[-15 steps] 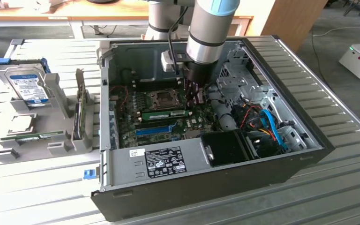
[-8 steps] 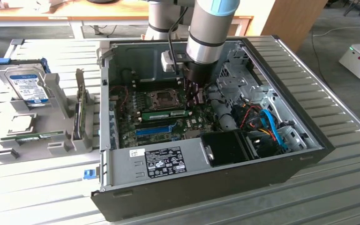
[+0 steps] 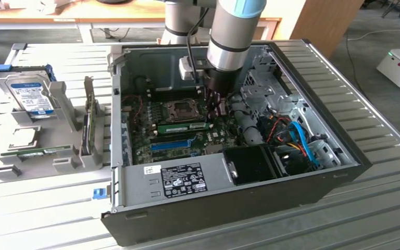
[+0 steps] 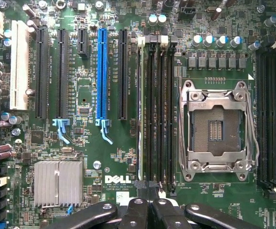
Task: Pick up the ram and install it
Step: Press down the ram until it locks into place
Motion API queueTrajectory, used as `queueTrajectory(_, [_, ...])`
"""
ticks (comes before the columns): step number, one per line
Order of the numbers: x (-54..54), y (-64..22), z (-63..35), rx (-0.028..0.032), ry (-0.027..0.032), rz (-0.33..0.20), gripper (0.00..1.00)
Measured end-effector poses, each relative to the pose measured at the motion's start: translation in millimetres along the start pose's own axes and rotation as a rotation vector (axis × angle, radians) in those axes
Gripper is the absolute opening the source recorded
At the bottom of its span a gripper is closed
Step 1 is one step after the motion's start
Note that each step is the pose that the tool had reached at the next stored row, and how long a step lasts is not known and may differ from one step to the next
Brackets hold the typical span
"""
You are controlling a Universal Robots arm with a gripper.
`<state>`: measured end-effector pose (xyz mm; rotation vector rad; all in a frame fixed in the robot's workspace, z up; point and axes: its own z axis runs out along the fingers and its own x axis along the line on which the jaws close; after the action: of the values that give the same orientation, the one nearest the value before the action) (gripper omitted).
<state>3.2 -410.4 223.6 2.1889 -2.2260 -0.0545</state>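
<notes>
Black gripper (image 4: 149, 210) fingers sit closest to the wrist cam, pressed together w/ nothing between them, just above the motherboard (image 4: 114, 162). Fingertips hover at one end of the memory slots (image 4: 159, 109), which run as black parallel strips beside the CPU socket (image 4: 217, 126).

Ram (image 3: 183, 127): green stick, seated edge-on in a slot on the board, just beside the socket on the exterior view's near side. In the wrist view the ram (image 4: 140, 114) reads as a thin edge in the slot nearest the blue expansion slot (image 4: 101, 71), standing upright.

Arm (image 3: 231, 36) comes down from above into the open PC case (image 3: 325, 182), which lies on its side on a slatted metal table (image 3: 366, 219). Gripper end is over the board, near the socket, close to the ram's end but whether it touches cannot be told.

On the exterior view's left, a grey fixture tray (image 3: 47, 156) holds a hard drive (image 3: 32, 96) standing upright and a second green stick (image 3: 41, 151) standing on its long edge, well apart from the case.
</notes>
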Motion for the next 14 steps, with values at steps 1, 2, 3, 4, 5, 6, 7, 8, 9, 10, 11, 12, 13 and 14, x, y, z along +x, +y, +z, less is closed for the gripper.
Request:
queueTrajectory(1, [0.0,0.0,0.0,0.0,0.0,0.0,0.11])
queueTrajectory(2, [0.0,0.0,0.0,0.0,0.0,0.0,0.11])
queueTrajectory(3, [0.0,0.0,0.0,0.0,0.0,0.0,0.11])
queueTrajectory(4, [0.0,0.0,0.0,0.0,-0.0001,0.0,0.11])
queueTrajectory(5, [0.0,0.0,0.1,0.0,-0.0001,0.0,0.11])
queueTrajectory(6, [0.0,0.0,0.2,0.0001,-0.0005,0.0,0.11])
queueTrajectory(7, [0.0,0.0,0.4,0.0,-0.0007,0.0,0.11])
queueTrajectory(8, [0.0,0.0,0.5,-0.0001,-0.0006,0.0,0.11])
queueTrajectory(9, [0.0,0.0,0.5,-0.0001,-0.0006,0.0,0.11])
queueTrajectory(10, [0.0,0.0,0.5,-0.0001,-0.0006,0.0,0.11])
queueTrajectory(11, [0.0,0.0,0.6,-0.0001,-0.0006,0.0,0.11])
queueTrajectory(12, [0.0,0.0,0.6,-0.0001,-0.0007,0.0,0.11])
queueTrajectory(13, [0.0,0.0,0.6,-0.0001,-0.0007,0.0,0.11])
queueTrajectory(14, [0.0,0.0,0.5,0.0,-0.0009,0.0,0.11])
